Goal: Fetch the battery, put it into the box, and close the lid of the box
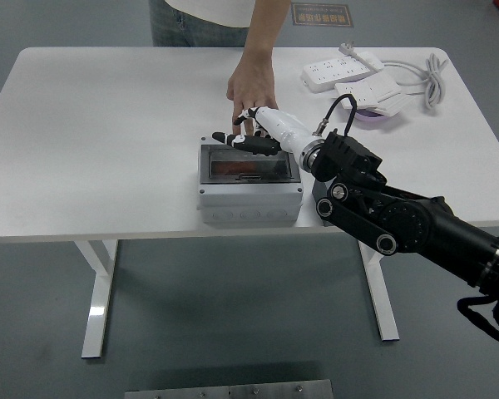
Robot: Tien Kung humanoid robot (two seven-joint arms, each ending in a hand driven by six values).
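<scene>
Lying crosswise at the table's (83, 166) near edge, the box (249, 181) runs its long axis from 9 to 3 o'clock, and the orange battery (233, 169) inside lies along the same line under the smoky lid (248, 164), which looks lowered flat or nearly so. At the box's 12 o'clock rim the right hand (254, 140) rests fingers extended toward 9 o'clock, gripping nothing, touching the lid's back edge. Any final press goes toward 6 o'clock and downward. Beyond, at 12 o'clock, a person's hand (251, 83) rests fingertips on the table.

Person (233, 21) cropped at top edge (torso upward), battery (233, 169) dim behind lid (248, 165)
</scene>
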